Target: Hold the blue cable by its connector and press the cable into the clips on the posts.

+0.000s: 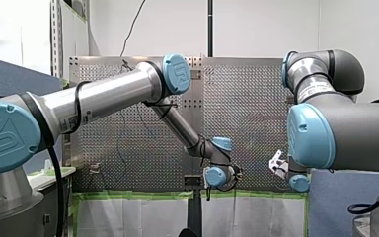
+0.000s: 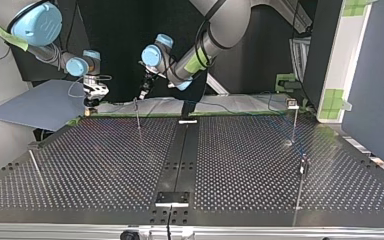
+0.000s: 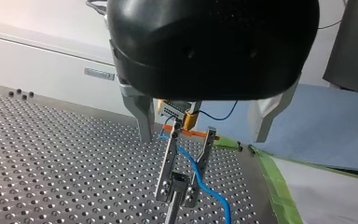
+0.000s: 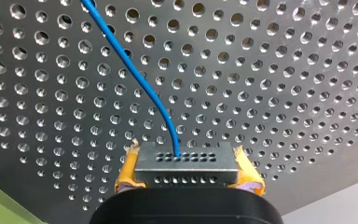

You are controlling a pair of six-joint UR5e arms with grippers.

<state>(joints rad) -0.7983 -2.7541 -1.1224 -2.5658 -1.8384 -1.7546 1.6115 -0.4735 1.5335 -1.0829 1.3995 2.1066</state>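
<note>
In the right wrist view my right gripper (image 4: pixel 186 176) is shut with its yellow pads (image 4: pixel 129 171) on the grey connector (image 4: pixel 186 163). The blue cable (image 4: pixel 135 79) leaves the connector and runs off over the perforated table. In the left wrist view my left gripper (image 3: pixel 203 140) stands open, its metal fingers (image 3: pixel 142 122) wide on either side of a clip post (image 3: pixel 179 182). The blue cable (image 3: pixel 200 179) passes between the clip's two upright prongs. Beyond the post my right gripper (image 3: pixel 179 112) holds the connector. In the top view both grippers, right (image 2: pixel 94 100) and left (image 2: pixel 144 94), hang at the far table edge.
More thin posts stand on the perforated table (image 2: pixel 105 165): one near the far edge (image 2: pixel 138 119), two at the top view's right (image 2: pixel 294 122) (image 2: pixel 302 167), one at its left (image 2: pixel 36 167). Green tape (image 3: pixel 275 186) and a blue sheet (image 2: pixel 40 105) border the table.
</note>
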